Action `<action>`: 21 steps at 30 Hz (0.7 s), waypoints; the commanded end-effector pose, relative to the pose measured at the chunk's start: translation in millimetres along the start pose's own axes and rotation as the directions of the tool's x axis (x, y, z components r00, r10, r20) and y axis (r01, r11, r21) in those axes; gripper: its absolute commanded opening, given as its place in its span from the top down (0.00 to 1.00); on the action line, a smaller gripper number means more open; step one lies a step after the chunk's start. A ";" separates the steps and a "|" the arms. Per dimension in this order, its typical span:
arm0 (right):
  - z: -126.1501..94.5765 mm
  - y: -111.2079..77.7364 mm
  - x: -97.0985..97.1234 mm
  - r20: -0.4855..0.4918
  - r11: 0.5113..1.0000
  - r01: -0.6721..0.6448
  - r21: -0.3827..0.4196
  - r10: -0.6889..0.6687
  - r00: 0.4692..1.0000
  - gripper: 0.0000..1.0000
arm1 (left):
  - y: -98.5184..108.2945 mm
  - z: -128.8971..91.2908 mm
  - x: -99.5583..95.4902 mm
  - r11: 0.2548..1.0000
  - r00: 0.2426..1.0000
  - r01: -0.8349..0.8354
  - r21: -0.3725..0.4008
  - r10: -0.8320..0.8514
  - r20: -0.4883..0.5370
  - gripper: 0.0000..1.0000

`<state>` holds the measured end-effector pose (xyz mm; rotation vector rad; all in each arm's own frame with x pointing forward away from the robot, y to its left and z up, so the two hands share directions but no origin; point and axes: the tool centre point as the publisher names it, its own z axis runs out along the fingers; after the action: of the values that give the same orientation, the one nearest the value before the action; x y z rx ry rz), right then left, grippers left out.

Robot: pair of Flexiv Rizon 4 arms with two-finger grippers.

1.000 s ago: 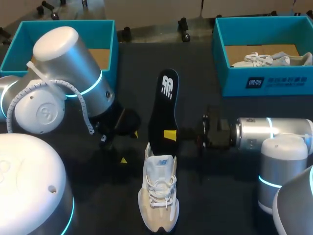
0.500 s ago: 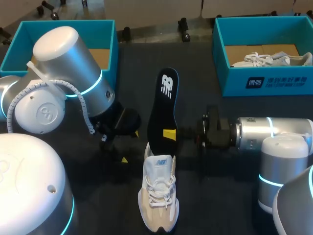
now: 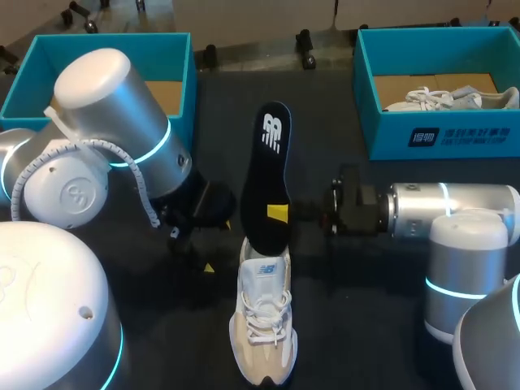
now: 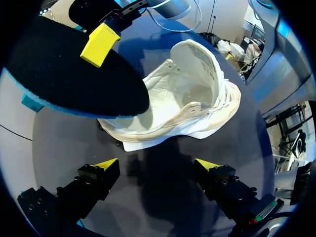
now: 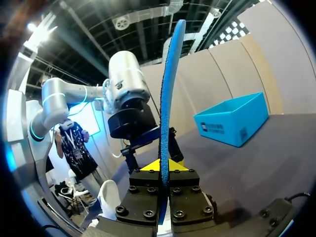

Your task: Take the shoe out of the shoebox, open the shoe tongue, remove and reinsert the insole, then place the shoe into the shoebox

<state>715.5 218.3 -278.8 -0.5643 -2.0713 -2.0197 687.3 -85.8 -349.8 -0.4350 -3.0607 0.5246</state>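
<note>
Shoes, counted?
— Two. We log one shoe (image 3: pixel 262 321) on the counter (image 3: pixel 349 325) and a second shoe (image 3: pixel 447 99) in the right shoebox (image 3: pixel 439 134). Our left arm (image 3: pixel 114 138) half hides the left shoebox (image 3: pixel 166 53).
— Insole?
— One insole (image 3: pixel 266 179), pinched upright in the right gripper (image 3: pixel 279 213), its near end at the shoe's mouth. Left gripper (image 4: pixel 157 164) wide, empty. Only its view shows the shoe's inside.

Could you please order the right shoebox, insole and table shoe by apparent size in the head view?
1. right shoebox
2. insole and shoe: alike in length; the held insole may be nearer the camera, so I leave them unranked.
</note>
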 end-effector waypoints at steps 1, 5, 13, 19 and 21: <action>5.9 0.3 -1.4 0.004 1.000 0.005 -0.003 -0.005 1.000 1.00 | -0.7 1.5 2.3 1.000 1.000 -0.002 -0.009 0.002 0.002 0.00; 6.2 1.2 -3.4 0.009 1.000 0.007 -0.006 -0.007 1.000 1.00 | -0.7 2.4 2.2 1.000 1.000 -0.003 -0.013 0.003 0.000 0.00; 6.9 -1.1 -11.6 0.021 0.999 -0.036 -0.014 0.036 0.999 1.00 | -0.7 2.4 2.2 1.000 1.000 -0.003 -0.013 0.003 0.000 0.00; 7.2 -3.1 -14.3 0.033 0.998 -0.058 -0.029 0.059 0.998 1.00 | -0.7 2.4 2.2 1.000 1.000 -0.003 -0.013 0.003 0.000 0.00; 8.2 -3.5 -14.6 0.033 0.998 -0.059 -0.029 0.060 0.998 1.00 | -0.7 2.4 2.2 1.000 1.000 -0.003 -0.013 0.003 0.000 0.00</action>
<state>728.4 220.1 -286.2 -0.6565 -2.0226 -2.0188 685.7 -87.0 -352.0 -0.4392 -3.0643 0.5065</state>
